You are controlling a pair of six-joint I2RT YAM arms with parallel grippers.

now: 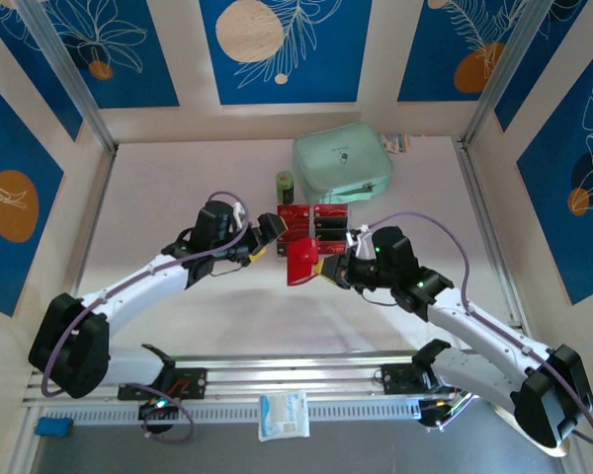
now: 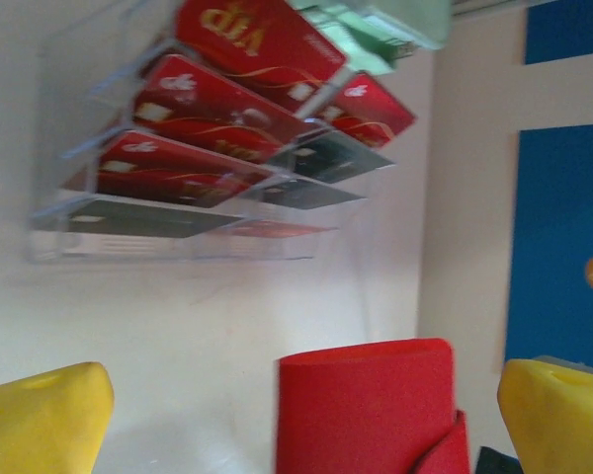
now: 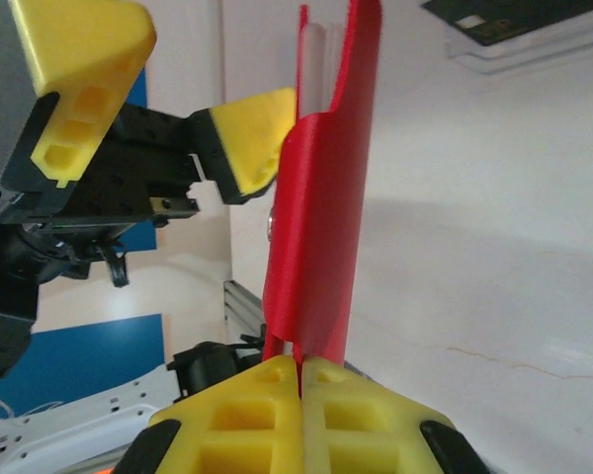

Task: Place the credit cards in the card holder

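Right gripper [image 3: 301, 367] clamps the small red fold-over card holder [image 3: 321, 197] upright between my 2 arms. Left gripper [image 2: 298, 410] gapes empty beside it. Red and black plastic credit cards [image 2: 208, 109] sit in the clear tiered tray [image 2: 49, 212]; I see 0 inserted.

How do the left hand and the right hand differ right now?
The left hand is wide open and holds nothing; the right hand is shut on the red card holder. The right hand pinches one edge of the card holder; the left hand merely has a finger close beside it. Both have yellow fingers and sit near the clear tray of cards.
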